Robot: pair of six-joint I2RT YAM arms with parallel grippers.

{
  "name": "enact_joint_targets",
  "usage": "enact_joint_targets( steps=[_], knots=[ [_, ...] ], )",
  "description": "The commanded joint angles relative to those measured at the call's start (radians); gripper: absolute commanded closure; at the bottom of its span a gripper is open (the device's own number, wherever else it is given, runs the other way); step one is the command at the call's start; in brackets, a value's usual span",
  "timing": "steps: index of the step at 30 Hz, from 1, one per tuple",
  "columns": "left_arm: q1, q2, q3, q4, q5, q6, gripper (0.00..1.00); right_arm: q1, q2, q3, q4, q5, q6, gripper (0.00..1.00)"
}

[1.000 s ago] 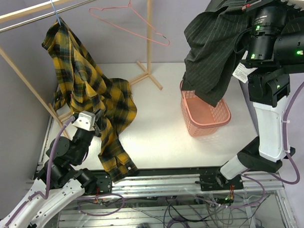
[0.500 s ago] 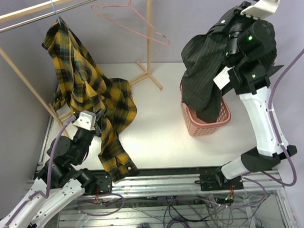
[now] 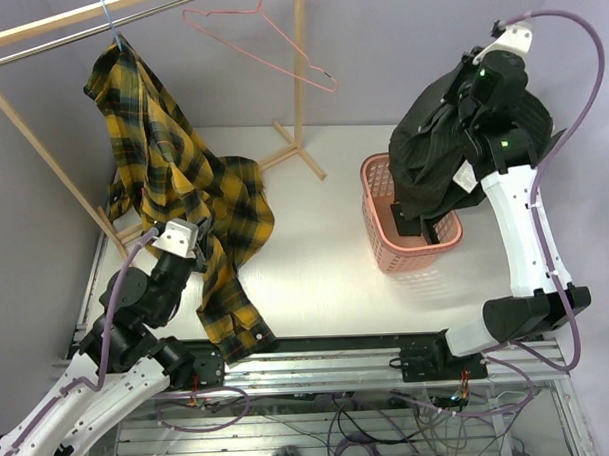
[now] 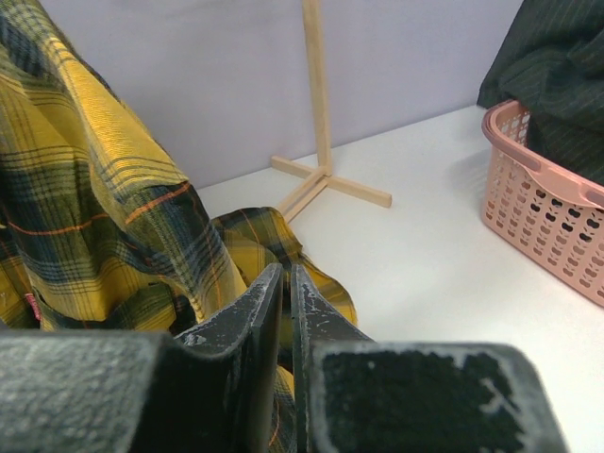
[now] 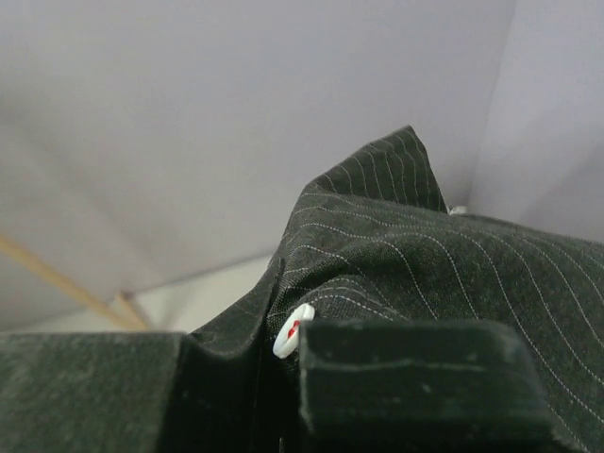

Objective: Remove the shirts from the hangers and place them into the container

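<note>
Dark striped shirt (image 3: 438, 168) going into basket (image 3: 385, 250); plaid shirt (image 3: 173, 183) next.
Top: dark shirt's lower end is inside the basket, near the surface's (image 3: 316, 258) right edge, rest hanging from right arm (image 3: 515, 231); plaid on blue hanger (image 3: 110, 20), tail at front edge. Left wrist: left gripper (image 4: 286, 283) shut and empty in front of plaid. Right wrist: right gripper (image 5: 276, 344) clamped on dark cloth. Next, I'd say: lower, release, then pull plaid off hanger.

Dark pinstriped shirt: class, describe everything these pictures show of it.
The dark pinstriped shirt is black-green woven cloth with fine pale stripes, a white button and a white label. It hangs bunched from the right end effector, which is shut on its upper folds, and its lower part droops into the salmon-pink laundry basket.
</note>
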Motion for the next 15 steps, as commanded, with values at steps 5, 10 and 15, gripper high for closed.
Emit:
enact_joint_targets(
  steps=[5,10,15],
  knots=[
    [0.006,0.034,0.027,0.017,0.035,-0.015,0.8,0.039,-0.107,-0.213,-0.129,-0.212,0.048,1.0],
    [0.006,0.047,0.025,0.021,0.037,-0.012,0.8,0.148,-0.175,-0.258,-0.143,-0.182,-0.02,1.0],
    [0.008,0.063,0.028,0.021,0.039,-0.01,0.81,0.262,-0.239,-0.185,-0.123,-0.068,-0.053,1.0]
  ],
)
